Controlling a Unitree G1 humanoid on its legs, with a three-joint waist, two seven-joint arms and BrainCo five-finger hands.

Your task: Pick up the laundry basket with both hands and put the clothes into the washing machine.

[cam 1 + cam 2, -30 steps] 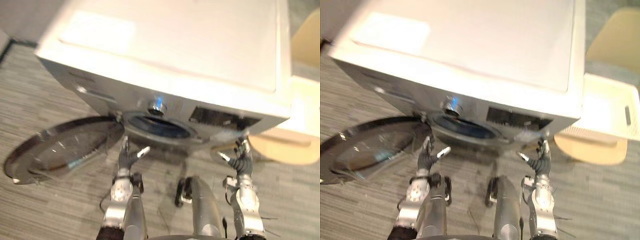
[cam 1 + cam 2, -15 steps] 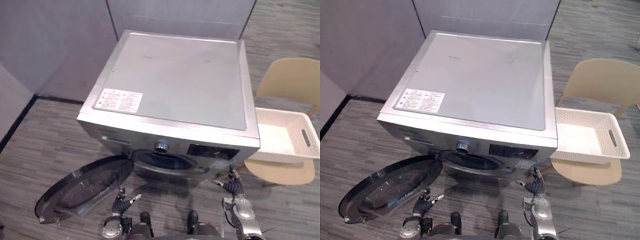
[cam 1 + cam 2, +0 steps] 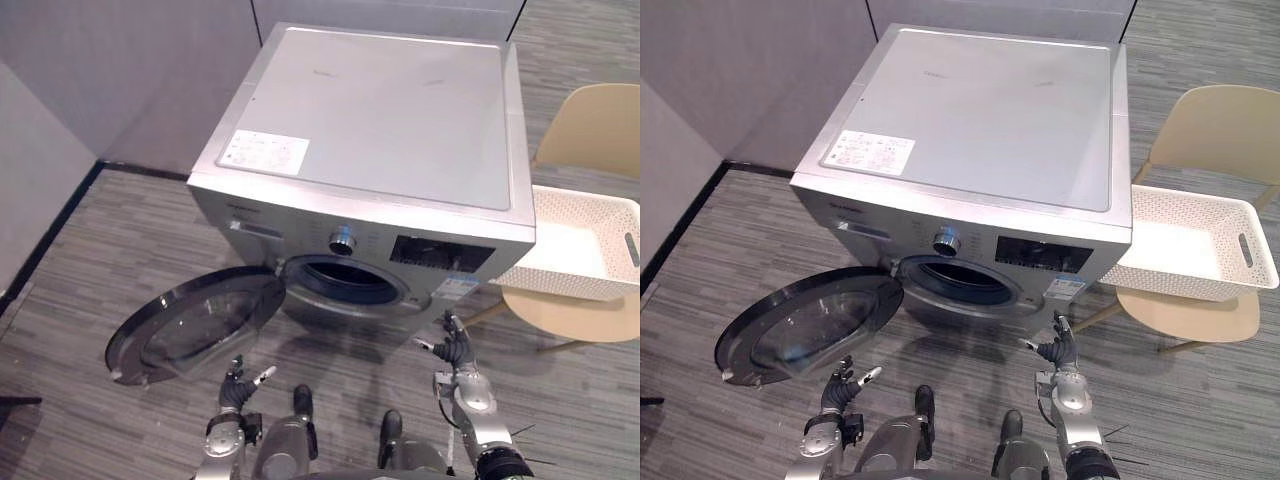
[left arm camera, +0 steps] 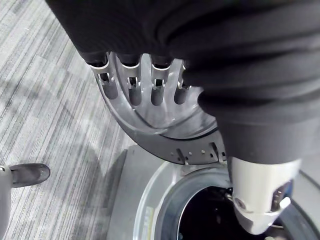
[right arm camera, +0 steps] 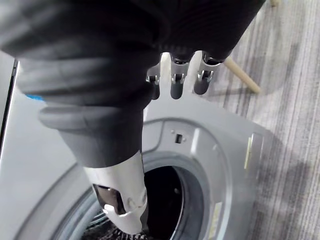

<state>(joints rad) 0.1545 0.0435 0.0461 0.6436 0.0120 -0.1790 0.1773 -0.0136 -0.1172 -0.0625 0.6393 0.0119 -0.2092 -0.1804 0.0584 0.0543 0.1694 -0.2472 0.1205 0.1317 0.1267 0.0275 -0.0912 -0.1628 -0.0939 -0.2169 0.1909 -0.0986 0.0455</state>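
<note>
A white latticed laundry basket (image 3: 1180, 281) rests on the seat of a beige chair (image 3: 594, 128), to the right of the silver washing machine (image 3: 380, 120). The basket's inside looks plain white. The machine's round door (image 3: 195, 325) hangs open to the left, and the dark drum opening (image 3: 345, 282) is uncovered. My left hand (image 3: 237, 390) is low in front of the door, open and holding nothing. My right hand (image 3: 452, 350) is below the machine's right front corner, also open with nothing in it, well short of the basket. In the wrist views, straight fingers (image 4: 132, 90) and fingers (image 5: 177, 82) point toward the machine.
Grey partition walls stand behind and to the left of the machine. Striped grey floor (image 3: 90, 270) lies open in front of the machine and around the door. The chair's wooden legs (image 3: 1095, 315) reach down beside the machine's right corner.
The camera has pulled back and settled, so the whole machine, chair and basket now show. Both hands stay low before the machine, open, holding nothing.
</note>
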